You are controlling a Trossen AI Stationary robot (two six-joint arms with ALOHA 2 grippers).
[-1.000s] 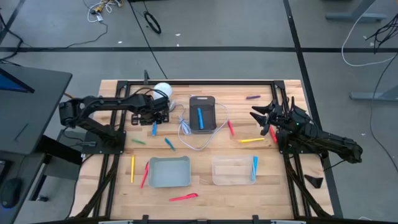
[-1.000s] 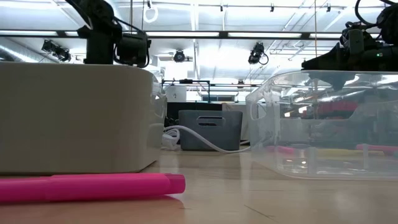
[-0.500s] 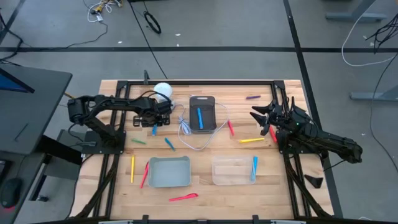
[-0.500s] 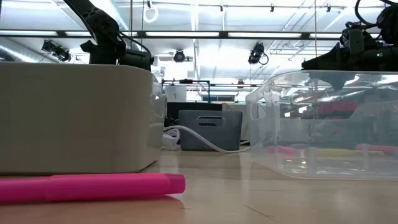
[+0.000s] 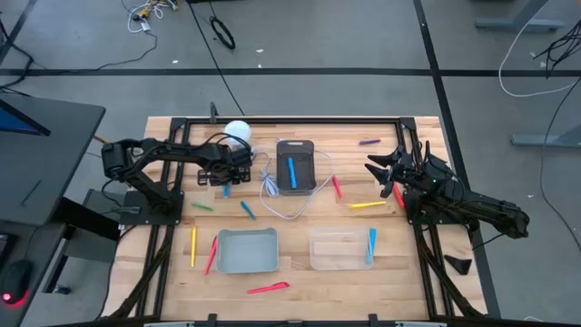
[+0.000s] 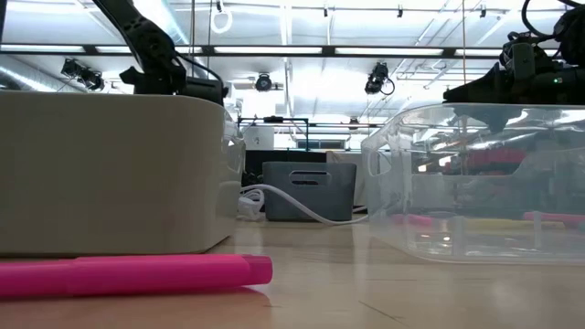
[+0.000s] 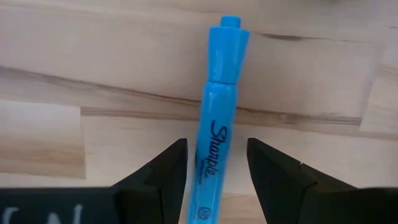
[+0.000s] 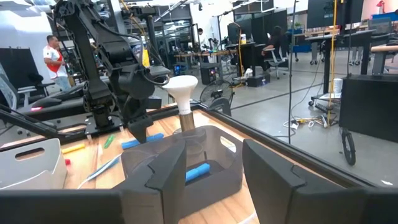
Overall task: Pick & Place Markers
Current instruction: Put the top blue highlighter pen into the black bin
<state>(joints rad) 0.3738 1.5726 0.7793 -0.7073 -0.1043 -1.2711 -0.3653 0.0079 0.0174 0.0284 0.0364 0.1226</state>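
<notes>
Left gripper [image 7: 211,171] sits low over the wooden table [image 5: 300,272], its fingers [image 7: 158,177] spread either side of a blue marker [image 7: 217,134] (Sharpie lettering plain along the barrel) without touching it. From above, that gripper [image 5: 227,174] is at the table's far left, near a white ball [image 5: 237,130]. Right gripper [image 5: 381,173] hangs at the far right, fingers [image 8: 161,171] apart and holding nothing, just beside a yellow marker [image 5: 367,205]. Another blue marker [image 5: 291,171] lies in the dark grey bin [image 5: 296,165], one more in the clear bin [image 5: 340,249], and a pink marker [image 5: 268,289] lies near the front edge.
</notes>
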